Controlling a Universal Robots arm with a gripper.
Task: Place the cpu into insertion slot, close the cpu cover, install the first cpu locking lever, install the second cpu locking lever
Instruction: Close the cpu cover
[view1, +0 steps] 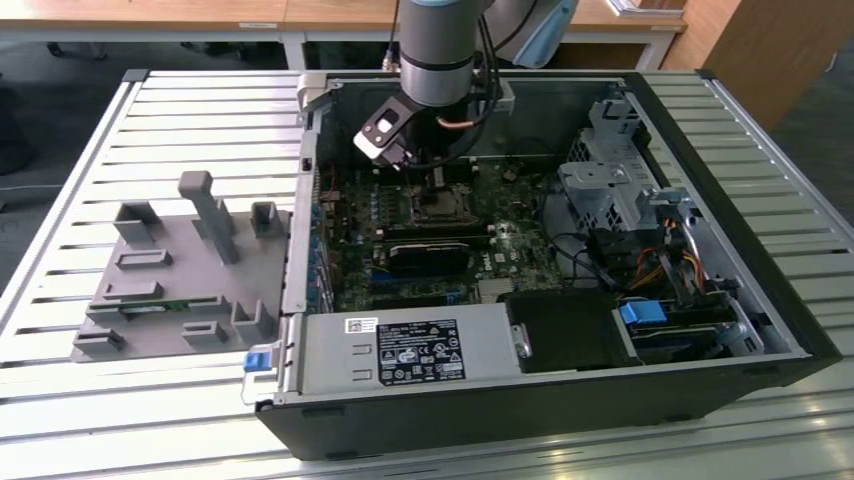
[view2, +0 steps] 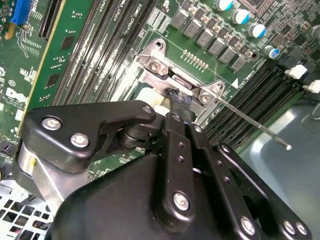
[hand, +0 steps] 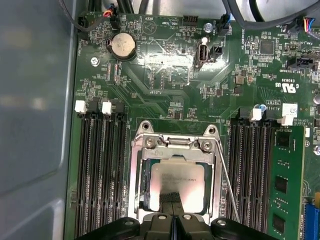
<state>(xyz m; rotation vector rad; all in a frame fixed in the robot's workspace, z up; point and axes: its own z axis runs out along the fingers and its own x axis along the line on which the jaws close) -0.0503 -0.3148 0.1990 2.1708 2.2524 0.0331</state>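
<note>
One black end effector (hand: 171, 195), closed and empty, over flat silvery square cpu (hand: 182, 175).

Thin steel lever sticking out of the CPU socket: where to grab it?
Pinch the thin silver locking lever across its rod near the free tip, from above: the other end is hinged at the grey metal socket bracket; the tip seems raised clear.

— What's carrying everything?

— You've got a slatted metal table (view1: 80, 420). On it, toward the exterior view's right, sits the open black computer case (view1: 534, 415).

— Anything else on it?

— A grey moulded fixture (view1: 160, 300), just beside the case.
</note>
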